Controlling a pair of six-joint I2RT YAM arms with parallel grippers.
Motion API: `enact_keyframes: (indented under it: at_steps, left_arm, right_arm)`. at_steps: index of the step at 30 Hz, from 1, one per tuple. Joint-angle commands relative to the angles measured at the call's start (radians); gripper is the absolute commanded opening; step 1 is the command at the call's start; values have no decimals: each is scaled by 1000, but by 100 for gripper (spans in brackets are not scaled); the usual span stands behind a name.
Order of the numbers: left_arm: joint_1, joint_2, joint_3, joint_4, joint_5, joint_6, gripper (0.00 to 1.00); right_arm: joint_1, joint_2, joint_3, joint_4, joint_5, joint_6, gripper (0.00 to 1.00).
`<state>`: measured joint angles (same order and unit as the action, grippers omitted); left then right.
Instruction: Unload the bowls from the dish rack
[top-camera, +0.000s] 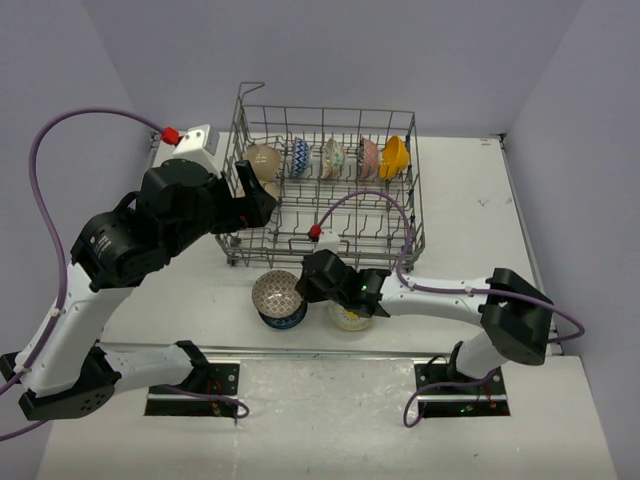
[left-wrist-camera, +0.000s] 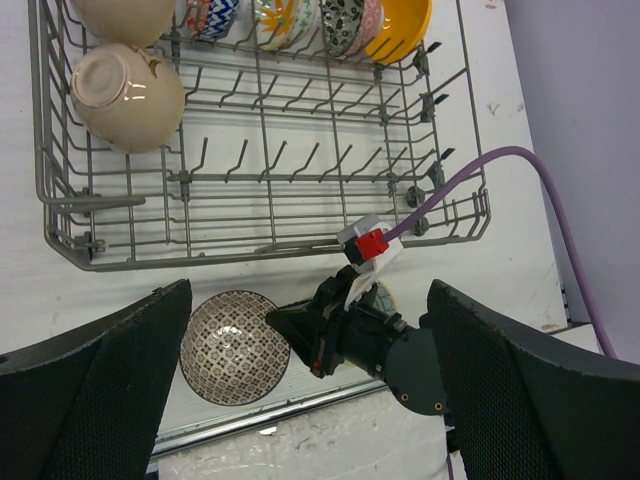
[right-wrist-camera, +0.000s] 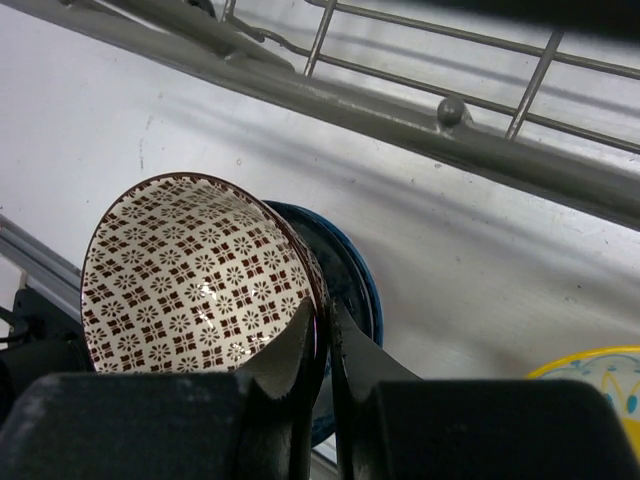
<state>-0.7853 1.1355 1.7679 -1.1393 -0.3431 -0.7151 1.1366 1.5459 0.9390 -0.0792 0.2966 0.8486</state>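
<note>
The grey wire dish rack (top-camera: 415, 215) stands at mid-table. Along its back row are a beige bowl (top-camera: 263, 160), a blue-patterned bowl (top-camera: 300, 157), a green-and-white bowl (top-camera: 333, 157), a pinkish bowl (top-camera: 368, 157) and an orange-yellow bowl (top-camera: 394, 157). A second beige bowl (left-wrist-camera: 125, 95) lies upside down below the first. In front of the rack, my right gripper (right-wrist-camera: 325, 315) is shut on the rim of a brown-patterned bowl (right-wrist-camera: 190, 270), one finger inside and one outside. That bowl tilts over a dark blue bowl (right-wrist-camera: 355, 275). My left gripper (left-wrist-camera: 308, 300) hangs wide open and empty above the rack's front left.
A yellow-rimmed bowl (top-camera: 350, 317) sits on the table under my right arm, right of the blue one. The rack's front rail (right-wrist-camera: 400, 110) runs just beyond the held bowl. A metal strip (left-wrist-camera: 260, 415) marks the table's near edge. A raised handle (top-camera: 250, 90) stands at the rack's back left corner.
</note>
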Motion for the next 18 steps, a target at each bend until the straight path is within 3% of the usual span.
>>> enact_keyframes:
  at_steps: [1,9,18]
  left_arm:
    - [8,-8,-1,21,9,20,100]
    - [6,10,2,29,18,32,100]
    - [8,18,-2,39,38,34,100]
  right_arm:
    - [12,-39,-49,-22,-60,49,0]
    - [11,-92,-135,-1,-74,61,0]
    - [11,-18,-72,-2,-71,32,1]
